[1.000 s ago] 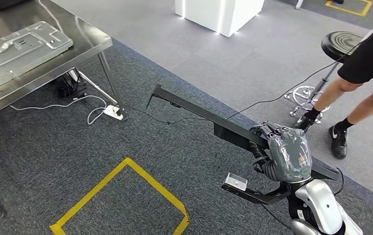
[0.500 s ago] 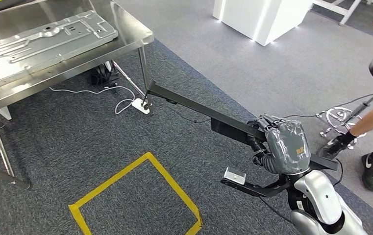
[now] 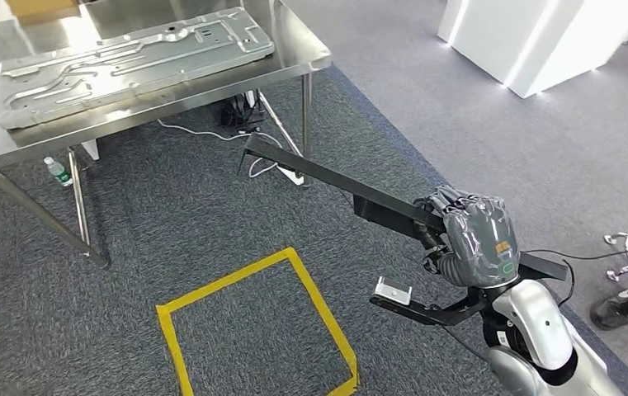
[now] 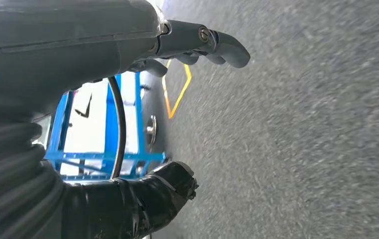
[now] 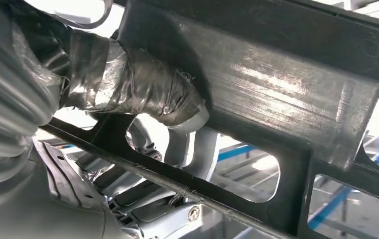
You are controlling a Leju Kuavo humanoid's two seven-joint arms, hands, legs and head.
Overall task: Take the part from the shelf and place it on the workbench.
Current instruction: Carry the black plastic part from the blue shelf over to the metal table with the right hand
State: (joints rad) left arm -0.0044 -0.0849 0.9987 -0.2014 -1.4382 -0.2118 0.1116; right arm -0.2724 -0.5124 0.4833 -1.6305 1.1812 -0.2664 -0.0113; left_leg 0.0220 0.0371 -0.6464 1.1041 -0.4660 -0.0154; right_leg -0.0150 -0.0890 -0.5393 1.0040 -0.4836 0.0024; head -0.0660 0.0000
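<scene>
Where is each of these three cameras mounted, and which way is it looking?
Head view: high on the robot, facing forward and down at the carpet, the steel workbench and yellow floor tape; its right hand grips the long black part.
Left wrist view: behind the left hand, facing grey carpet and a blue frame; the hand holds nothing.
Right wrist view: behind the right hand, close against the black part.
Shared: head and right wrist views both show that hand and part.
</scene>
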